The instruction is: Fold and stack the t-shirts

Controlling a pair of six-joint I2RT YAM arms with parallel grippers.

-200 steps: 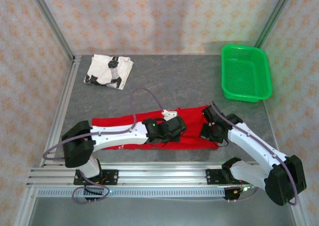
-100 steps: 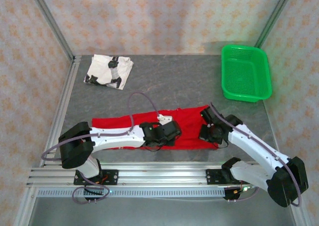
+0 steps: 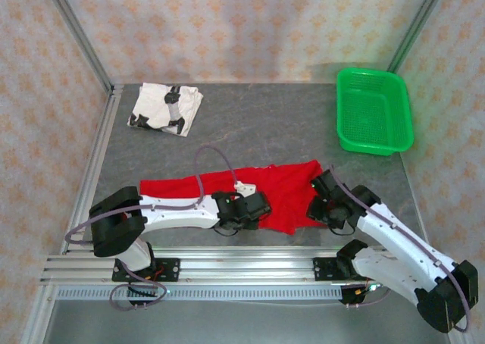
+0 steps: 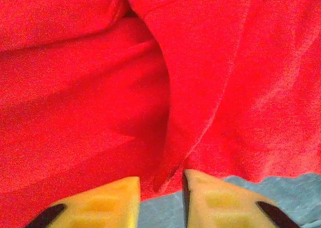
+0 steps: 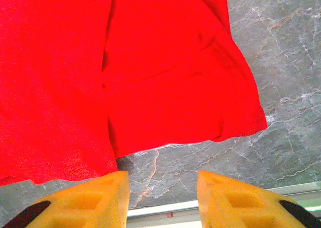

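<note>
Now left gripper (image 4: 160,190): jaws parted narrow, nothing between, red t-shirt (image 4: 90,87) hem just past tips. Right gripper (image 5: 163,188) same: parted, empty, red corner ahead. Second ago both clamped shut on top of cloth. Since then let go, backed to near edge, so fold looks laid. Red t-shirt lies as long strip at front of table (image 3: 265,124). White t-shirt (image 3: 167,109) folded far left, well apart. Stacking not yet done.
</note>
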